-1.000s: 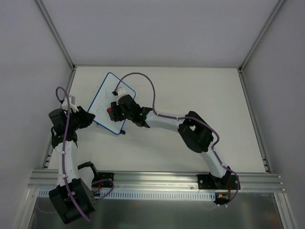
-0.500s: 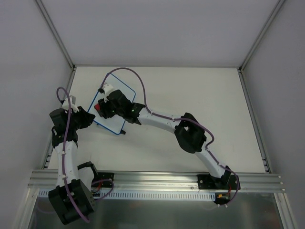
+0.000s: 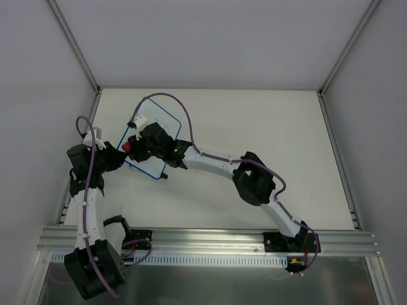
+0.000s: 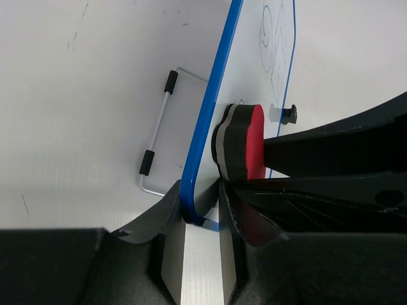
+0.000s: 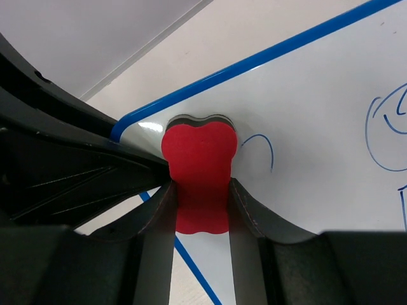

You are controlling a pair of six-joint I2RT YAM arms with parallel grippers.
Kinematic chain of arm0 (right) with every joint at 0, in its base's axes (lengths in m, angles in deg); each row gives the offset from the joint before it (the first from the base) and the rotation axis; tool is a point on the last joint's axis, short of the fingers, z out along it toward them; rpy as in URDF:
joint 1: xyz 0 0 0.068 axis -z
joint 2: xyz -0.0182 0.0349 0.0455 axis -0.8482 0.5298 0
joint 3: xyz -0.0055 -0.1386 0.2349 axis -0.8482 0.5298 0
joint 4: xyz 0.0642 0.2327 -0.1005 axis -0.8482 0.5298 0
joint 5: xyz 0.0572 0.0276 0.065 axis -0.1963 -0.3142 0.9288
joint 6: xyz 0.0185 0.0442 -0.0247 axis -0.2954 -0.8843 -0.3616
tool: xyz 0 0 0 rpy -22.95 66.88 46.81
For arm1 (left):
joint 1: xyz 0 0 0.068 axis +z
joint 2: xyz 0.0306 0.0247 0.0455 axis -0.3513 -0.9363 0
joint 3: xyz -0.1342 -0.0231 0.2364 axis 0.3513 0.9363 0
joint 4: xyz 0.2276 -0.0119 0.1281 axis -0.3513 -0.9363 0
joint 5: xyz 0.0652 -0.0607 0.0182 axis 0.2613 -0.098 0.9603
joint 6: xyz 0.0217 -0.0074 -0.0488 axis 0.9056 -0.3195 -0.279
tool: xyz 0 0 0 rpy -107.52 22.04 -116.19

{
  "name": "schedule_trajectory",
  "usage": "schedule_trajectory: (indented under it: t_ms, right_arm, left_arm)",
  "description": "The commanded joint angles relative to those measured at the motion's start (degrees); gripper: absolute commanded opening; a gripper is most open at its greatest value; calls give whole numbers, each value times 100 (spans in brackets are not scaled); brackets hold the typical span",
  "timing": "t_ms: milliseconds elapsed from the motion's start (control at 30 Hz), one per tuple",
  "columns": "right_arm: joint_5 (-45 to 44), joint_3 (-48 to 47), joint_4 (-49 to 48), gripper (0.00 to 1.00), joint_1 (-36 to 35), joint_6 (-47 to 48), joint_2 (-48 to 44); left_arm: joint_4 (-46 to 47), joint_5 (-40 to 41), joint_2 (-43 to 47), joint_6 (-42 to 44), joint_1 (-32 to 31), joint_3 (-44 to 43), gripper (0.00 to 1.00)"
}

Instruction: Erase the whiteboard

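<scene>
The whiteboard (image 3: 168, 124), white with a thin blue rim, lies tilted at the table's back left. My left gripper (image 3: 119, 156) is shut on its near-left corner, and the blue rim (image 4: 216, 82) runs between the fingers of the left gripper (image 4: 199, 203). My right gripper (image 3: 132, 147) is shut on the red eraser (image 5: 198, 155), whose dark felt side presses on the board (image 5: 305, 114) close to that held corner. The eraser (image 4: 245, 143) sits just beyond my left fingertips. Faint blue doodles (image 5: 381, 136) show on the board's right part.
A wire stand with black feet (image 4: 156, 133) lies under the board on the white table (image 3: 254, 127). Grey enclosure walls (image 3: 38, 95) stand left, right and behind. An aluminium rail (image 3: 210, 238) runs along the near edge.
My right gripper has slid the eraser leftward across the board, from near its middle to the corner held by my left gripper. The left arm and the board have stayed put.
</scene>
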Motion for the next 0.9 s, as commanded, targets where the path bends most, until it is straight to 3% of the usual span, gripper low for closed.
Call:
schedule_trajectory:
  t_ms: [0,200,467,867]
  right_arm:
    - [-3,190,410,0,137,-413,199]
    - [-22,146,910,0,639,-678,286]
    - [57,690,1008,0,763,-818,278]
    - [-118,3151,-1012,0,113,-1925,-522]
  left_arm:
    - [-620,-477,85,401,-380,115,0]
    - [-620,-469,77,410,-389,106,0]
    - [-620,-451,24,410,-406,97,0]
    - [-681,-556,147,304,-415,88,0]
